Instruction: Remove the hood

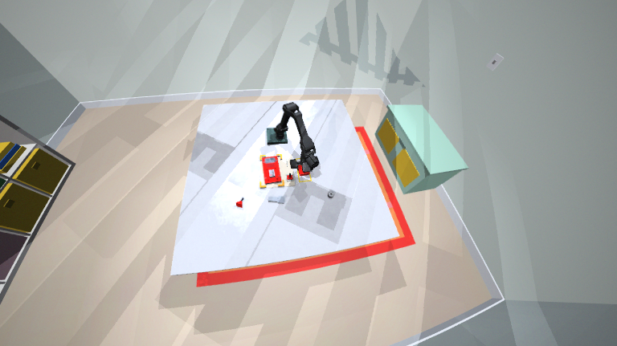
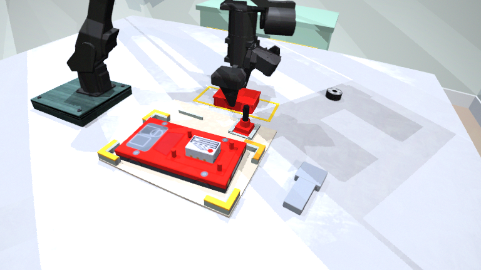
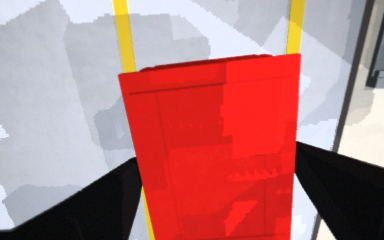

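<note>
The red hood (image 1: 304, 173) (image 2: 250, 96) (image 3: 200, 120) is off the car and sits level, low at the table inside the marked area's yellow outline (image 2: 274, 112) (image 3: 125, 40). Its front left corner is close to the line in the exterior view. My gripper (image 2: 238, 97) (image 3: 214, 157) points down over the hood. Its fingers are open, one at each long side and very close to it; a gap is hard to see. The far finger is mostly hidden in the exterior view. The toy car (image 1: 271, 166) (image 2: 159, 158) shows its engine block (image 2: 201, 148) and several pegs.
A red piece with a black stem (image 2: 244, 125) stands on a small tray close to the outline. Yellow corner brackets (image 2: 223, 201) hold the car. A grey block (image 2: 299, 192), a black wheel (image 2: 334, 94) and another red piece (image 1: 239, 203) lie on the table.
</note>
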Robot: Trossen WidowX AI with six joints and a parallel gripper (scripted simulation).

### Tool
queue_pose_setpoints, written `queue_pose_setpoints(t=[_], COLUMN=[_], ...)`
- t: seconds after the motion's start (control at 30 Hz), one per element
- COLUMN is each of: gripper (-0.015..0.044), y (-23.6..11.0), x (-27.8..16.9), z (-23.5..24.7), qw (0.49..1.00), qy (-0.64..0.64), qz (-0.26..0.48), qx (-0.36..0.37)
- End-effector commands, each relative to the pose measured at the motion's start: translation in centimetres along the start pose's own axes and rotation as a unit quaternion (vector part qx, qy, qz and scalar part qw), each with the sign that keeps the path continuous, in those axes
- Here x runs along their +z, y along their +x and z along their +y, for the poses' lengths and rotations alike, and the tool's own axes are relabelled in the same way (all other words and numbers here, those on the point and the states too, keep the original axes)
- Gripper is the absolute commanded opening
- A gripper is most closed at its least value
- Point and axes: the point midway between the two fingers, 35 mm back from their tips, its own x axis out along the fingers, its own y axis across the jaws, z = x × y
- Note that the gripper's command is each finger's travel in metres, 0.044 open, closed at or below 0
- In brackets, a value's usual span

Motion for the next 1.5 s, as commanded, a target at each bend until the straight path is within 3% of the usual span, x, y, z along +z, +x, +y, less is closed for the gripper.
queue_pose_setpoints(t=[0.0,0.27,1.47], gripper=[0.0440,0.0440,0.0440], y=[-0.6,-7.4,-7.4], x=[0.1,0.1,0.1], z=[0.0,0.0,0.0], qw=[1.000,1.000,1.000], qy=[0.000,0.000,0.000], qz=[0.000,0.003,0.003], qx=[0.000,0.000,0.000])
